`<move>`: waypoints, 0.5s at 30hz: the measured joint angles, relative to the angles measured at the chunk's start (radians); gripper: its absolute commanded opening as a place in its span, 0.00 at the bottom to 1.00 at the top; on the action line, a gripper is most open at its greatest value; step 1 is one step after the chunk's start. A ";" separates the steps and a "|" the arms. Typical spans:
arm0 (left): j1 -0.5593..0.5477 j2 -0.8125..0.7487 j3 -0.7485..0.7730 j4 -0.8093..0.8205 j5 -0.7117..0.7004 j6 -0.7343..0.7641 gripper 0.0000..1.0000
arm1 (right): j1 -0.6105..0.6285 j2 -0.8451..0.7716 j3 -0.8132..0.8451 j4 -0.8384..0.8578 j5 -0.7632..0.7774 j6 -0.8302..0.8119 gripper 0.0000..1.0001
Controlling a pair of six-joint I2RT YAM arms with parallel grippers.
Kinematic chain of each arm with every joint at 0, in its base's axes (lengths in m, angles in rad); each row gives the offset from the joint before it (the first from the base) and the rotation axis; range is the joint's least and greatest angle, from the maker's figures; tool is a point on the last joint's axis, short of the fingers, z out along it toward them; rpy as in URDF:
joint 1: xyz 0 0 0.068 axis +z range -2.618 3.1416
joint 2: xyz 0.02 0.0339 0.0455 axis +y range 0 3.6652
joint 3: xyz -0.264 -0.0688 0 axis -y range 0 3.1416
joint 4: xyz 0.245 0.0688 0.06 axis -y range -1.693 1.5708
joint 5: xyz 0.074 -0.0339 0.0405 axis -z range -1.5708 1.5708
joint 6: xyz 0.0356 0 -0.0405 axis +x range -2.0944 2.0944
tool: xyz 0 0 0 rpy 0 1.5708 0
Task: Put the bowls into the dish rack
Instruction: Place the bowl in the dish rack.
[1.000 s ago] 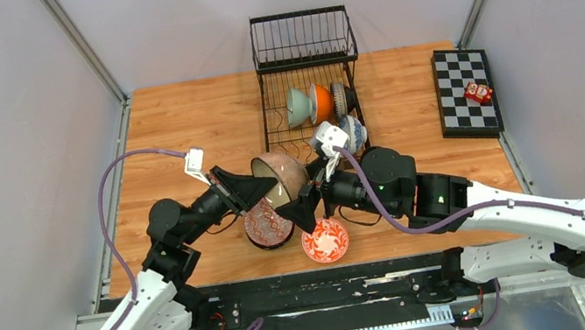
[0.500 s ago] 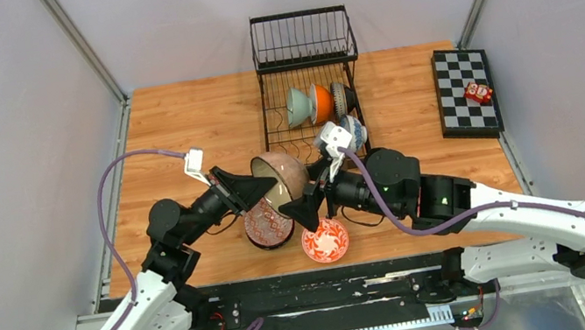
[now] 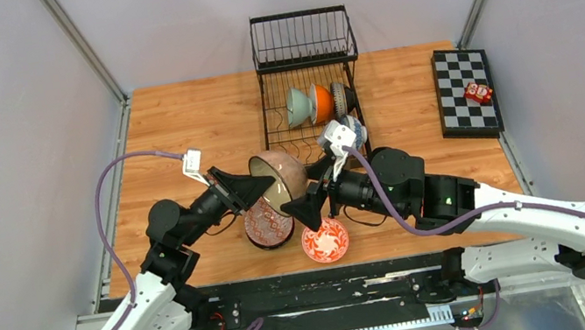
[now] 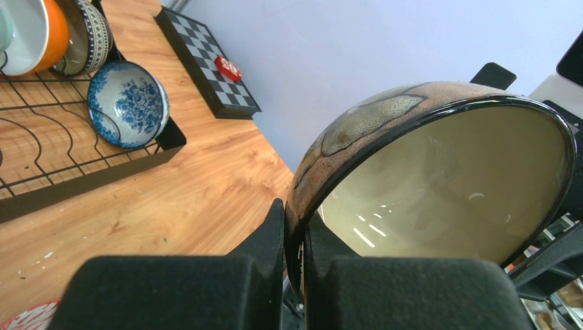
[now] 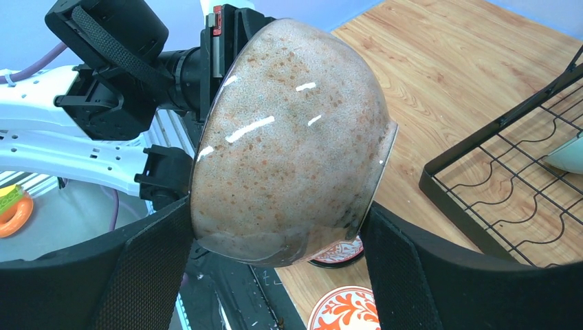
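Handover time: left gripper [image 3: 264, 189] pinches the speckled brown bowl [image 3: 283, 175] by its rim, right gripper [image 5: 276, 234] straddles it wide. Next up: clamp, then release.

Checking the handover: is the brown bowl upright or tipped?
Tipped on its side: the left pincer clamps the brown bowl by its rim, cream inside facing sideways.

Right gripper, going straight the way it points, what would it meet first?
The brown speckled bowl, held by the left gripper; it lies between the right gripper's open fingers, probably nearly touching.
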 measured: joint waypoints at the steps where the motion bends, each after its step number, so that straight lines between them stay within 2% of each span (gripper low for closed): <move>1: 0.000 0.000 0.000 0.000 0.000 0.000 0.00 | 0.000 0.000 0.000 0.000 0.000 0.000 0.88; 15: 0.000 0.000 0.000 -0.008 -0.002 0.000 0.00 | 0.000 0.009 0.000 0.000 0.003 0.000 0.87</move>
